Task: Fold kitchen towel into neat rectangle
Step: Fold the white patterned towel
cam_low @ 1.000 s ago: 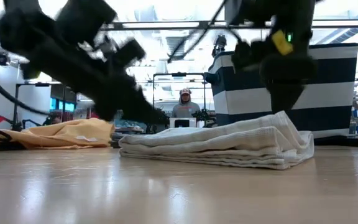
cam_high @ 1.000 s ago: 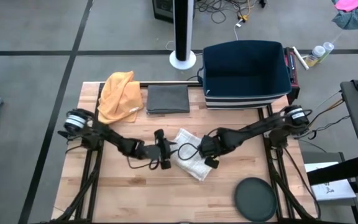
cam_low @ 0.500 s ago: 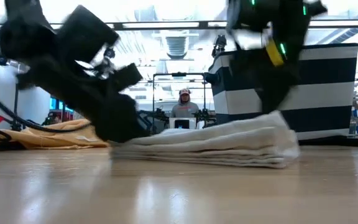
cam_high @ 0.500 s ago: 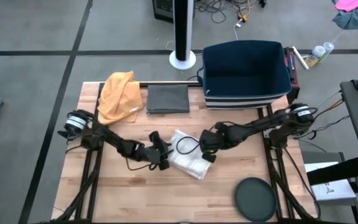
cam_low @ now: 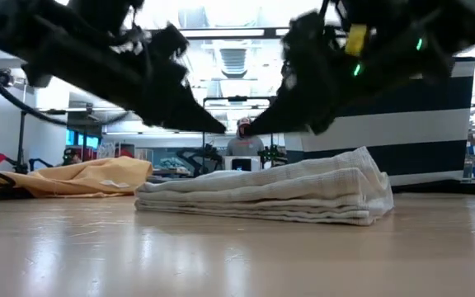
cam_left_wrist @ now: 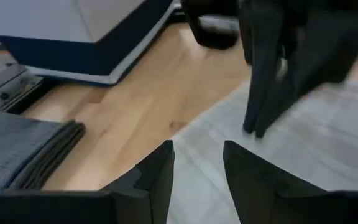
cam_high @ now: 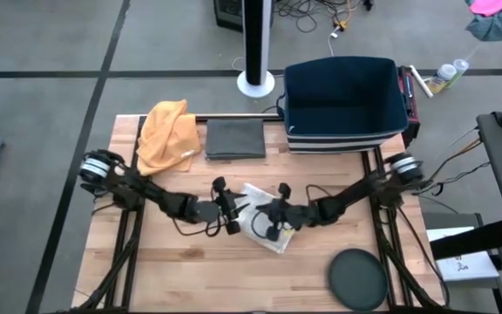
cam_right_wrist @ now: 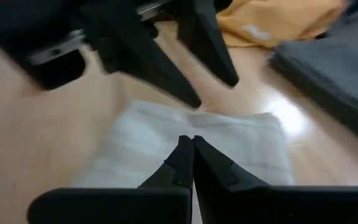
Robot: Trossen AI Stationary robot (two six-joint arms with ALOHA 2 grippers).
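The kitchen towel (cam_high: 267, 234) is white and lies folded in several flat layers on the wooden table; the low view shows its stacked edges (cam_low: 270, 198). My left gripper (cam_high: 240, 213) hovers over the towel's left part, slanting slightly down, open with nothing between its fingers (cam_left_wrist: 197, 149). My right gripper (cam_high: 267, 218) reaches in from the table's right, also slightly nose-down, shut (cam_right_wrist: 192, 140) above the towel's middle. The two sets of fingertips nearly meet tip to tip above the towel (cam_low: 236, 130), and both are clear of it.
An orange cloth (cam_high: 168, 135) and a folded grey cloth (cam_high: 235, 138) lie at the far left. A navy bin (cam_high: 345, 103) stands at the far right. A dark round disc (cam_high: 358, 279) sits at the near right. A person (cam_low: 243, 140) shows in the room behind.
My right gripper has tipped from pointing down at the towel's right end to nearly level, and has swung toward the table's left over the towel. My left gripper has risen off the towel's left end. The towel has slid slightly toward the table's left edge.
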